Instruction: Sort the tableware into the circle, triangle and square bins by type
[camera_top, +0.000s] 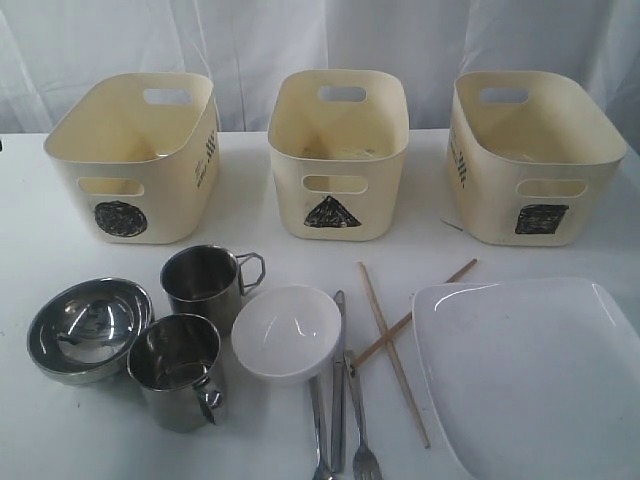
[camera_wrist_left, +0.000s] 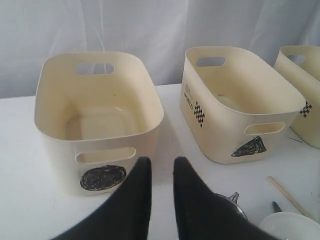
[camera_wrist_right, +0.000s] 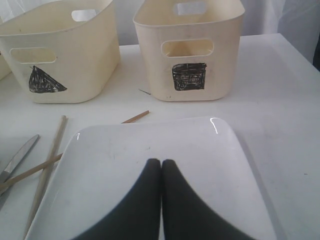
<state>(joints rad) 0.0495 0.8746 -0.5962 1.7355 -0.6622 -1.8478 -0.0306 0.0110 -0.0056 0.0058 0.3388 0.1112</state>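
The small white bowl (camera_top: 287, 332) stands upright near the front middle of the white table (camera_top: 40, 220). Just left of the bowl are two steel mugs, both upright. The rear mug (camera_top: 205, 283) has its handle turned toward the bowl, and the front mug (camera_top: 180, 370) is close beside the bowl's rim. Farther left of the bowl, there is one steel bowl.

Right beside the bowl on its other side lies the steel cutlery. A knife (camera_top: 338, 380) is against the bowl's edge, a fork (camera_top: 364, 450) lies just past it, and a third piece (camera_top: 320, 430) runs out from under the bowl's front. Beyond these the wooden chopsticks (camera_top: 385, 335) lie crossed. Farthest right of the bowl is the large white plate (camera_top: 530, 375), partly cut off by the edge of the exterior view.

Behind the bowl stand three cream bins in a row. The triangle bin (camera_top: 338, 150) is straight behind it, the circle bin (camera_top: 135, 155) behind to the left and the square bin (camera_top: 530, 155) behind to the right.

The left gripper (camera_wrist_left: 161, 166) hangs in front of the circle bin. Its black fingers (camera_wrist_left: 137, 190) are parted by a narrow gap with nothing between them. The right gripper (camera_wrist_right: 160, 164) is above the plate with its fingers pressed together, gripping nothing. It does not touch the plate.
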